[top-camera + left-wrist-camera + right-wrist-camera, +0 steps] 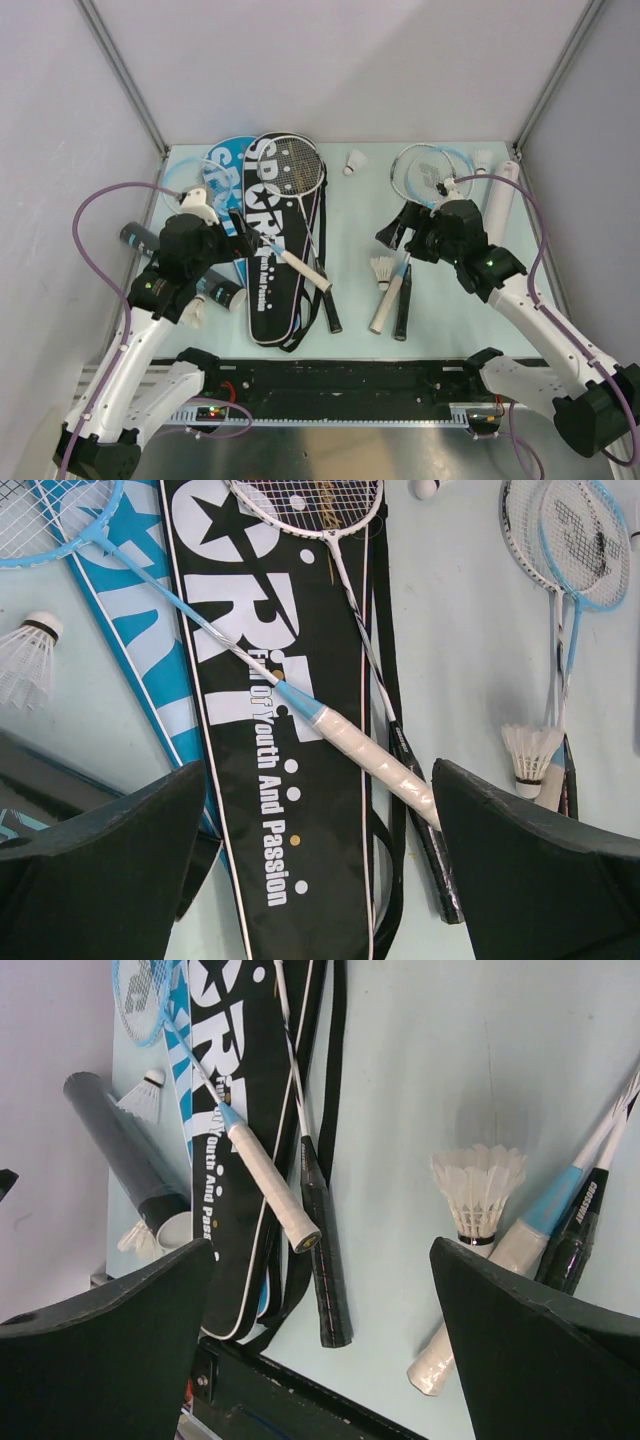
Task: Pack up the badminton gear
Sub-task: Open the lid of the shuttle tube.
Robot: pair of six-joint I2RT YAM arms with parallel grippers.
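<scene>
A black "SPORT" cover (268,262) lies left of centre, over a blue cover (222,165). A blue-shafted racket with a white handle (303,267) and a racket with a black handle (326,303) lie across it. Two more rackets (425,170) lie at the right, handles (386,305) toward me. A shuttlecock (381,270) lies beside them. A black tube (222,291) lies at the left, a white tube (500,200) at the right. My left gripper (320,880) is open and empty above the black cover (250,680). My right gripper (320,1350) is open and empty above the table, near the shuttlecock (478,1190).
More shuttlecocks lie at the back centre (355,162), the back right (484,158) and by the black tube's mouth (197,312). Grey walls close in the table on three sides. The black rail (340,380) runs along the near edge.
</scene>
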